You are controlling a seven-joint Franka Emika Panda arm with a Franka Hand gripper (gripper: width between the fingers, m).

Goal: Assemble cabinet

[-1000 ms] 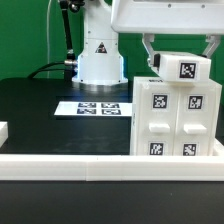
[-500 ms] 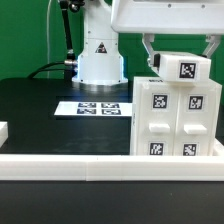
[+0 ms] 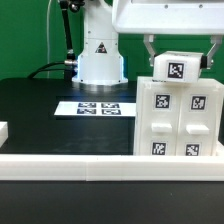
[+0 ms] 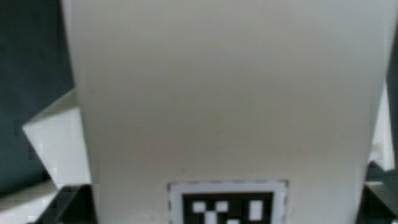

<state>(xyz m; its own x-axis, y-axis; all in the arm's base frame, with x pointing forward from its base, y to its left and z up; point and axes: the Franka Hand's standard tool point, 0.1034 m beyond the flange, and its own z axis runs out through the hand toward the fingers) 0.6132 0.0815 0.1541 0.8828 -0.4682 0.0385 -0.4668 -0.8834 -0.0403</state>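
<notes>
We judge the job to be in its late steps. The cabinet [image 3: 178, 118] stands upright on the bench [image 3: 40, 110] at the exterior view's right, just behind the low white border rail [image 3: 70, 163], and its front already shows smaller panels fitted in, each carrying a black-and-white tag. What we take to be the last loose part, a white block [image 3: 178, 67] with its own tag, sits at the top of the cabinet, a little tilted and, as far as we can tell, not fully seated.

Our gripper [image 3: 178, 55] is closed on that block, one finger on each side of it. In the wrist view the block [image 4: 222, 100] fills nearly the whole frame, pale and flat, with its tag at one edge, so we cannot judge the seam below it from there.

What is left, in our reading, is to settle the block flush onto the cabinet and release it; whether any further fastening is needed we cannot tell.

As for containers, the cabinet is the only box here, and its inside is hidden behind the closed front, so we cannot say what it holds. The marker board [image 3: 98, 107] lies flat on the bench near the robot base [image 3: 98, 60], well apart from the cabinet.
</notes>
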